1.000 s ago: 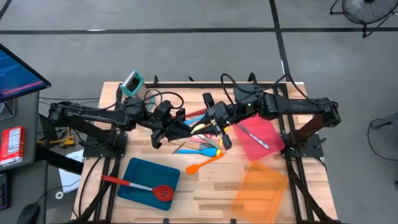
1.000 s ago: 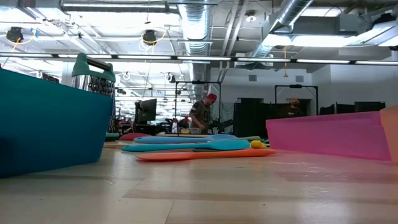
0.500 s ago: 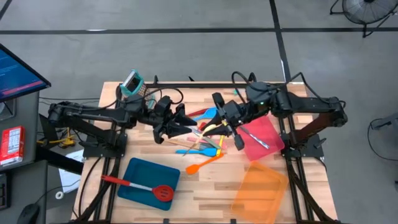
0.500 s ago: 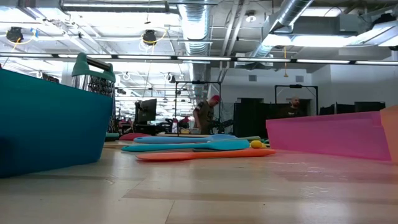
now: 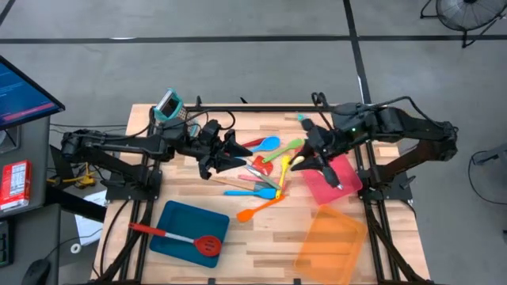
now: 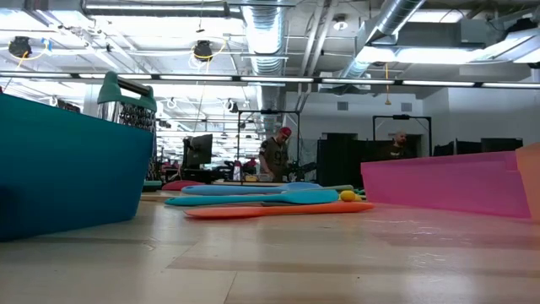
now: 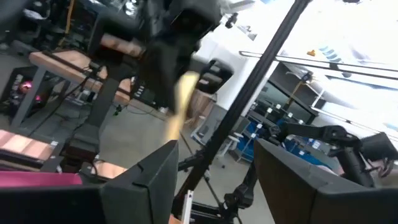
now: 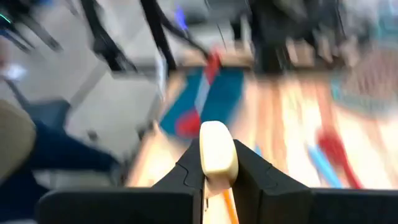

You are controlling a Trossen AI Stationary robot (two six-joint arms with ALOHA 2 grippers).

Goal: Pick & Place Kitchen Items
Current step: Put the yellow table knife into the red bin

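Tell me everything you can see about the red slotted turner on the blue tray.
The red slotted turner has a slim handle, red then silvery, and a round red slotted head. It lies flat, diagonally across the blue tray, handle tip poking past the tray's left edge. Nothing else touches it; the left end effector and right end effector are well away.

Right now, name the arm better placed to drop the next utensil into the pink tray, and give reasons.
Right. The right gripper is shut on a cream-handled utensil and hangs at the pink tray edge. The left gripper is open and empty, over the utensil pile's far side from that tray.
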